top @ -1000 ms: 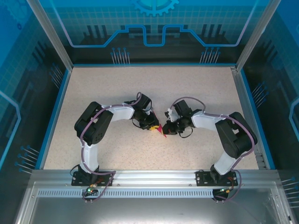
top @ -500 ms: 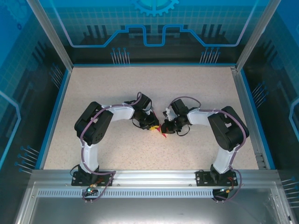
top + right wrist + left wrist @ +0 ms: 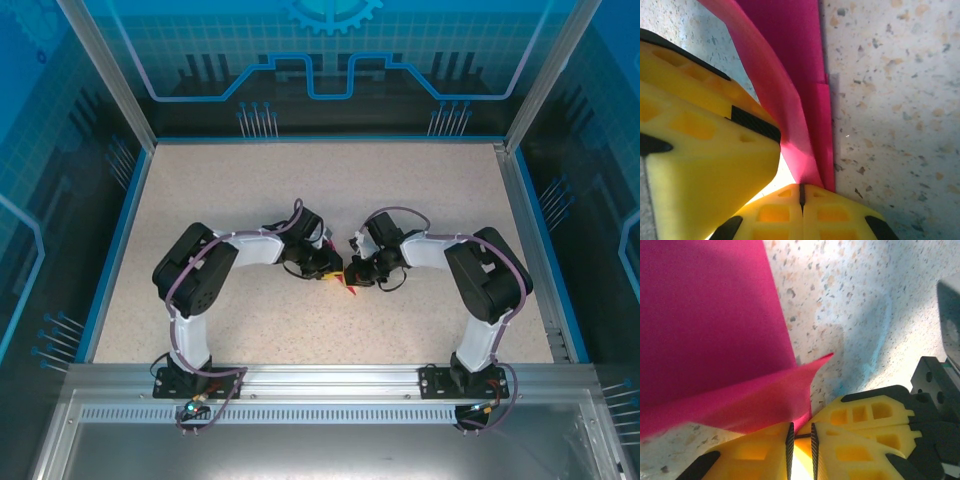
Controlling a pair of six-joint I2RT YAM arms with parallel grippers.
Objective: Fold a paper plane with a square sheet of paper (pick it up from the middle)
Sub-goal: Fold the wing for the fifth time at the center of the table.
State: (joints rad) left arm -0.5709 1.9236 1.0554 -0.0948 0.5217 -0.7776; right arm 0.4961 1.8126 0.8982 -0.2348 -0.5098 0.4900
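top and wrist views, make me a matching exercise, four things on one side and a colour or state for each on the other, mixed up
Things:
1 paper
2 table
3 right gripper
4 back wall

Colour or state:
a speckled beige
b shut on the paper
c blue
d magenta, folded

Pairs: 1-d, 2-a, 3-b, 4-c

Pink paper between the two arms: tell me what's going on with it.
Both arms are working the pink paper at the middle of the speckled table, partway through folding. The right arm's fingers are shut on a raised flap of it. The left arm's fingers, partly open, have a folded corner right beside them. The rest of the paper seems to lie flat on the table; it is not yet a finished plane.
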